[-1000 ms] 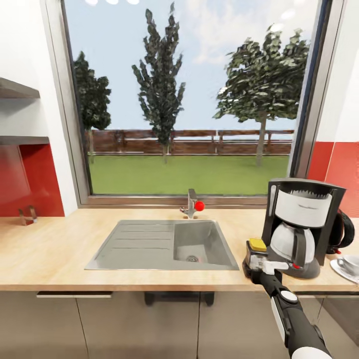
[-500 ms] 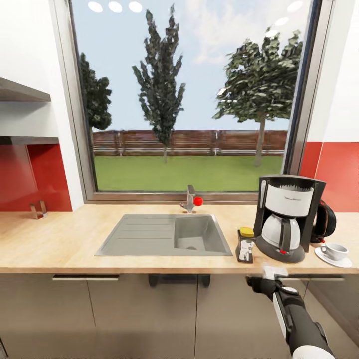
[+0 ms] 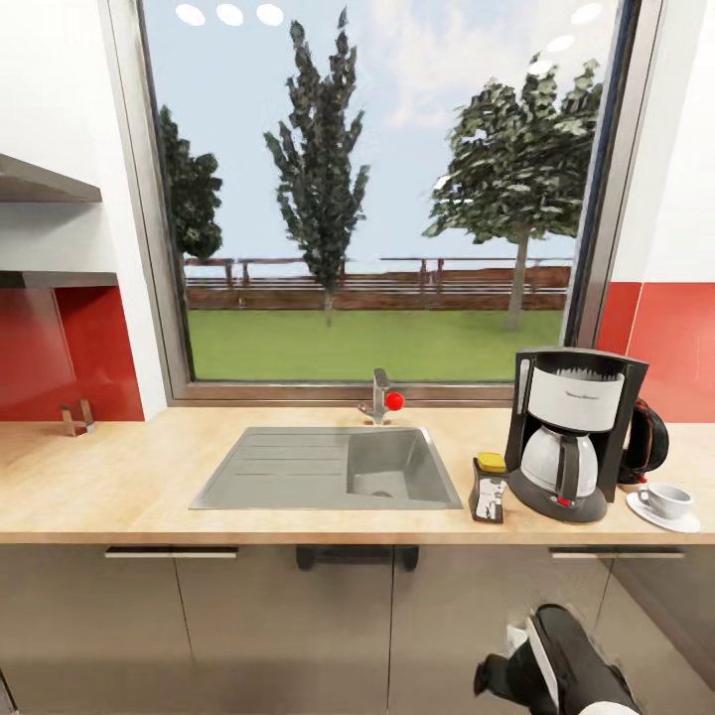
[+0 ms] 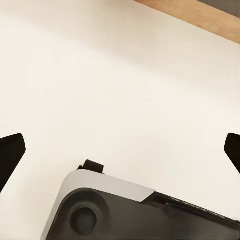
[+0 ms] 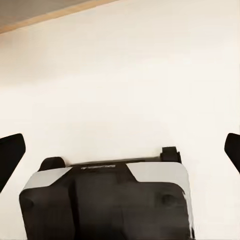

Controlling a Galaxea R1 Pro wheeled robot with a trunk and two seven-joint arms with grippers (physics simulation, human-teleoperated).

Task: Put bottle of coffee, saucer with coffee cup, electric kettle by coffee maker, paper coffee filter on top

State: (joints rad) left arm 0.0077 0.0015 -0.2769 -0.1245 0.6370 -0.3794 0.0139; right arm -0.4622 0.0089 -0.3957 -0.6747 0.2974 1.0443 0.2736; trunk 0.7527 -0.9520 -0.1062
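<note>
The coffee maker (image 3: 571, 433) stands on the countertop (image 3: 149, 487) at the right. A ragged white edge shows in its top; I cannot tell whether that is the paper coffee filter. The bottle of coffee (image 3: 489, 488), yellow-capped, stands upright just left of it. Behind the machine's right side sits the electric kettle (image 3: 643, 443). The coffee cup (image 3: 667, 498) rests on the saucer (image 3: 685, 522) at the counter's right end. The kitchen shelf (image 3: 45, 185) is at the far left. My right arm (image 3: 561, 670) hangs low before the cabinets. My right gripper (image 5: 120, 150) and left gripper (image 4: 120, 150) are open, holding nothing.
A grey sink (image 3: 288, 469) with a red-knobbed tap (image 3: 383, 400) is set in the middle of the worktop under a large window. A small metal stand (image 3: 77, 417) sits at the left by the red backsplash. Grey cabinet fronts (image 3: 199, 626) run below the counter.
A second ago my right gripper was at the bottle on the counter. It has let go and the arm has dropped below the counter edge. The camera pulled back early on.
</note>
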